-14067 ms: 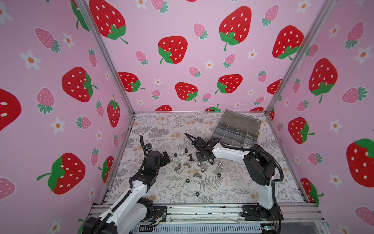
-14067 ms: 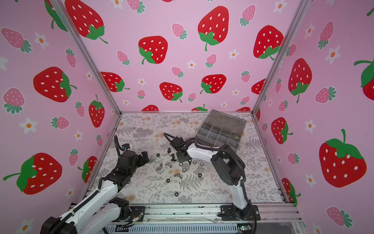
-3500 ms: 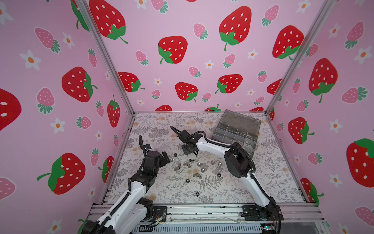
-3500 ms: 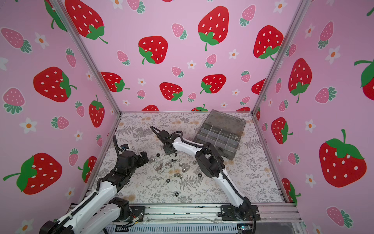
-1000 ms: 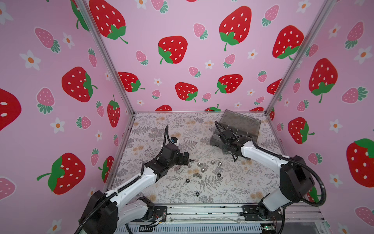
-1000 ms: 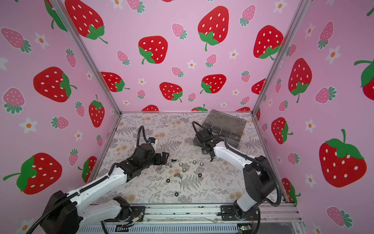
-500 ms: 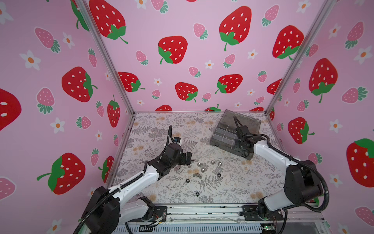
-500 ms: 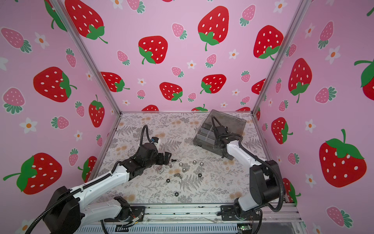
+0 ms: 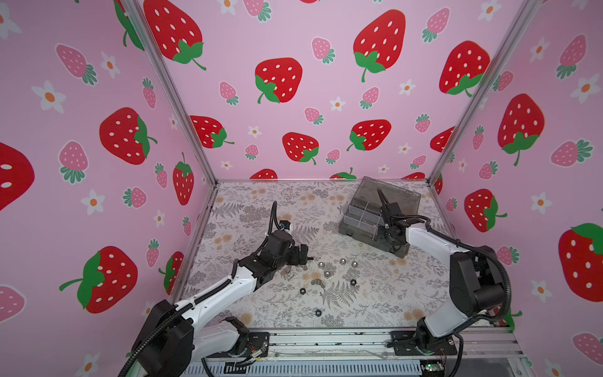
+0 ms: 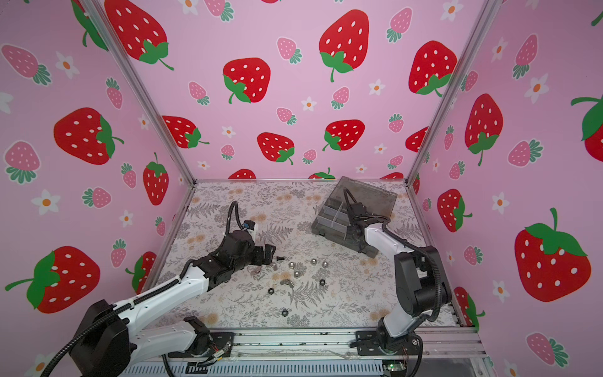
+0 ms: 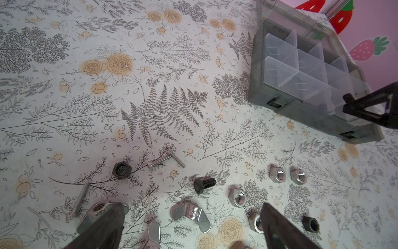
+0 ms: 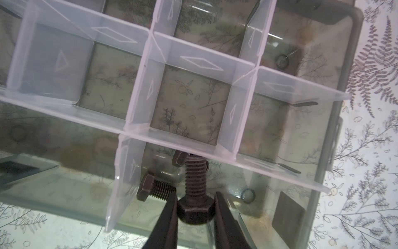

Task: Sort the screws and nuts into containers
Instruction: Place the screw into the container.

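My right gripper [image 12: 195,195] is shut on the hex head of a black screw [image 12: 195,174], which hangs over a front compartment of the smoky grey containers box [image 9: 359,225] [image 10: 328,225]. Another black screw [image 12: 155,189] lies in that compartment. In the left wrist view my left gripper [image 11: 192,207] stands open low over a silver wing nut [image 11: 191,213]. Around it lie a black screw [image 11: 203,185], silver nuts [image 11: 237,197], black hex nuts [image 11: 121,170] and slim silver screws [image 11: 80,198]. Both top views show the left gripper [image 9: 305,256] [image 10: 269,254] at the left edge of the scatter.
The box's hinged lid [image 9: 401,196] stands open towards the back wall. Pale dividers [image 12: 140,90] split the box into several cells. A lone black nut [image 9: 318,313] lies near the front rail. Pink walls close in the floral table on three sides.
My right gripper has carried its black screw from the box's left front corner to over the box's right front part. My left gripper has crept slightly right towards the scatter.
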Controlling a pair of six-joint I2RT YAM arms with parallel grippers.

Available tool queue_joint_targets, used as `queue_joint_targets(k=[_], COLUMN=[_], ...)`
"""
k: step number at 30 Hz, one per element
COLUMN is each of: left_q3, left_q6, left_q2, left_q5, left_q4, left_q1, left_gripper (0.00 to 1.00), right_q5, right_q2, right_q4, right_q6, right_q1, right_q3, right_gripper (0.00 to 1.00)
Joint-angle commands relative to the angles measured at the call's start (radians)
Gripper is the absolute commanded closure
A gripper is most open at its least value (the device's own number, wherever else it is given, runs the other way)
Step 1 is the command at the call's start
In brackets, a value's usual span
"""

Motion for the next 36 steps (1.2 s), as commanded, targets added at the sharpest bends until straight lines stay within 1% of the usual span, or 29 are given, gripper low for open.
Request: queue_joint_targets(k=[1,4,6,11,16,18,22,25,29,32,36], left_q3=[0.044,0.042,0.044,0.047,0.046,0.047,0.045,0.034,0.013,-0.002,-0.022], left_q6=[-0.002,-0.007,-0.005,0.002,-0.012,-0.025,-0.048,-0.068,-0.091,-0.108,-0.131], left_q2=[0.005,0.002,0.0,-0.004,0.0,0.002,0.001,-0.009,-0.03,-0.048,-0.069], left_q5=[-0.034,-0.05,-0.057,-0.078,-0.101,-0.117,-0.153,-0.178,-0.197,-0.209,-0.221], left_q4=[-0.014,-0.023,-0.029,-0.037,-0.034,-0.034,-0.046,-0.048,-0.049,-0.052,-0.057], left_q1=[-0.004,-0.003,-0.004,-0.004,-0.005,-0.003,-0.002,-0.001,0.002,0.007,0.017], left_gripper=[0.01,0.01,0.01,0.01,0.01,0.01,0.01,0.01,0.01,0.01,0.01], right_q5=[-0.006,0.001,0.004,0.005,-0.014,-0.043,-0.094,-0.117,-0.12,-0.095,-0.089], right_q2=[0.01,0.013,0.013,0.001,-0.043,-0.07,-0.112,-0.133,-0.118,-0.067,0.041], right_q4=[0.018,0.017,0.014,0.004,0.006,0.017,0.04,0.069,0.11,0.121,0.121], right_q6=[-0.012,-0.015,-0.018,-0.015,-0.009,-0.005,0.008,0.017,0.022,0.016,-0.004], right_q1=[-0.01,-0.01,-0.011,-0.01,-0.009,-0.003,0.026,0.079,0.188,0.28,0.385], right_q3=[0.011,0.011,0.011,0.019,0.013,0.004,-0.007,-0.007,0.012,0.052,0.131], right_gripper=[0.83,0.71,0.66,0.59,0.57,0.61,0.61,0.6,0.56,0.53,0.51])
